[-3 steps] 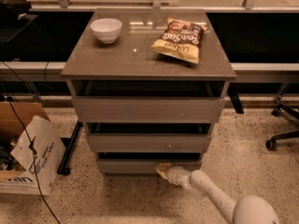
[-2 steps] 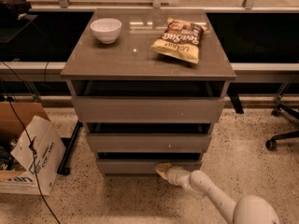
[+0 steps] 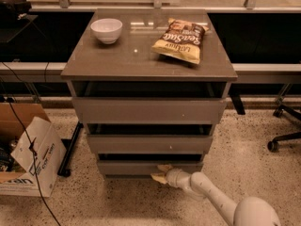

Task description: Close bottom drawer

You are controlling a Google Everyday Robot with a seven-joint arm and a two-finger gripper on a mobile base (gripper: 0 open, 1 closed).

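Observation:
The bottom drawer point(image 3: 127, 167) is the lowest, narrowest grey-brown front of the cabinet, near the floor. A dark gap shows above its front. My gripper point(image 3: 161, 173) reaches in from the lower right on a white arm point(image 3: 207, 194). Its tan fingers point(image 3: 164, 167) lie against the right half of the bottom drawer's front.
Above are the mid drawer point(image 3: 149, 143) and the widest top drawer point(image 3: 148, 110). On the cabinet top stand a white bowl point(image 3: 106, 30) and a chip bag point(image 3: 180, 39). A cardboard box point(image 3: 28, 149) sits on the floor at left, an office chair base point(image 3: 284, 135) at right.

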